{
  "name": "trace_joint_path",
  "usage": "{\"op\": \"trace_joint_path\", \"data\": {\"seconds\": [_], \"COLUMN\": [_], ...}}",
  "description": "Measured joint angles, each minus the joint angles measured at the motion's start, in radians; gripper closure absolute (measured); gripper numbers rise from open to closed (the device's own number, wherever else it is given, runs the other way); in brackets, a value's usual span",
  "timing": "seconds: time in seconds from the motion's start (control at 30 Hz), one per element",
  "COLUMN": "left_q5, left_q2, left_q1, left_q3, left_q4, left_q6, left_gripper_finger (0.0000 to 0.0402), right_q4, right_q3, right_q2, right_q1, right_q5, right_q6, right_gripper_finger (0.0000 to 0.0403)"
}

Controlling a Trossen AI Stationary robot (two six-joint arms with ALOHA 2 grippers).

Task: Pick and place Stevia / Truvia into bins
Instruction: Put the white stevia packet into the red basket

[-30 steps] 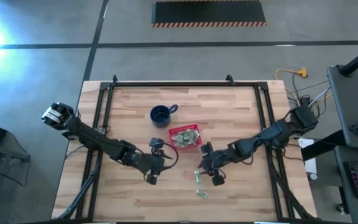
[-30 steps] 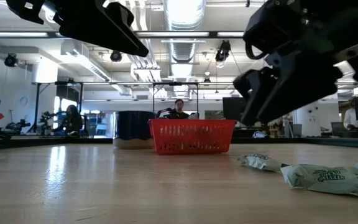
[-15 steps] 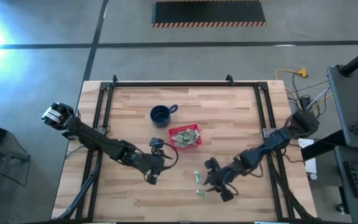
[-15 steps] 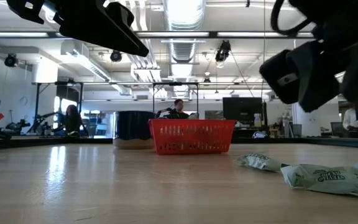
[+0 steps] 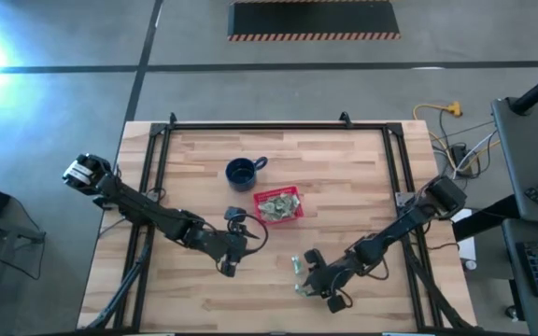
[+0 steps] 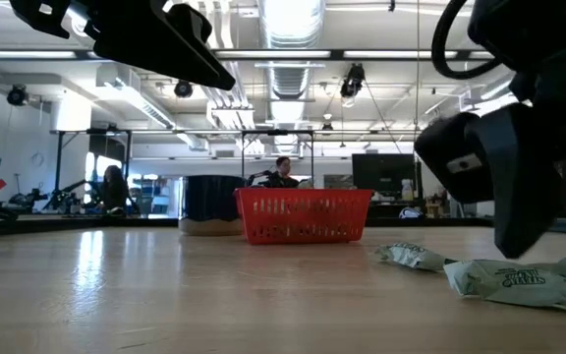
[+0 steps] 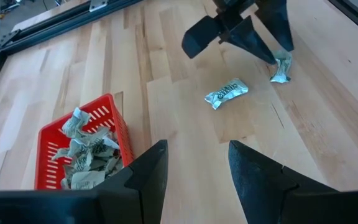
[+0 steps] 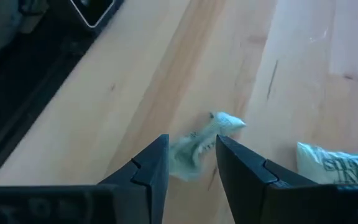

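most pale green-and-white paper sachets (image 7: pixel 86 155) are already piled in the small red latticed plastic basket (image 5: pixel 279 206); two are left on the wooden table (image 5: pixel 344 177), one (image 8: pixel 197 146) straddled by the right gripper's (image 8: pixel 191 163) parted fingers, ungripped.

Wooden table (image 5: pixel 344 168), red basket (image 5: pixel 278 206), mug (image 5: pixel 242 173), sachets (image 5: pixel 297 265)

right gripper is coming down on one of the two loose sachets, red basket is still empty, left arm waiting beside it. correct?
Not quite: the red basket is not empty. The left wrist view shows it already piled with sachets. The rest holds: the right gripper is open over one sachet of the two loose on the table, the other sachet lies apart, and the left gripper waits open beside the basket.
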Motion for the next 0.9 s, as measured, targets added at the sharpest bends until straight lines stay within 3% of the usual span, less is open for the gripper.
{"op": "trace_joint_path", "data": {"seconds": [0.9], "left_q5": [0.0], "left_q2": [0.0], "left_q1": [0.0], "left_q3": [0.0], "left_q4": [-0.002], "left_q6": [-0.002], "left_gripper_finger": [0.0248], "right_q4": [-0.106], "right_q3": [0.015], "right_q2": [0.022], "right_q1": [0.0], "right_q5": [0.004], "right_q6": [0.07], "right_gripper_finger": [0.0329]}}
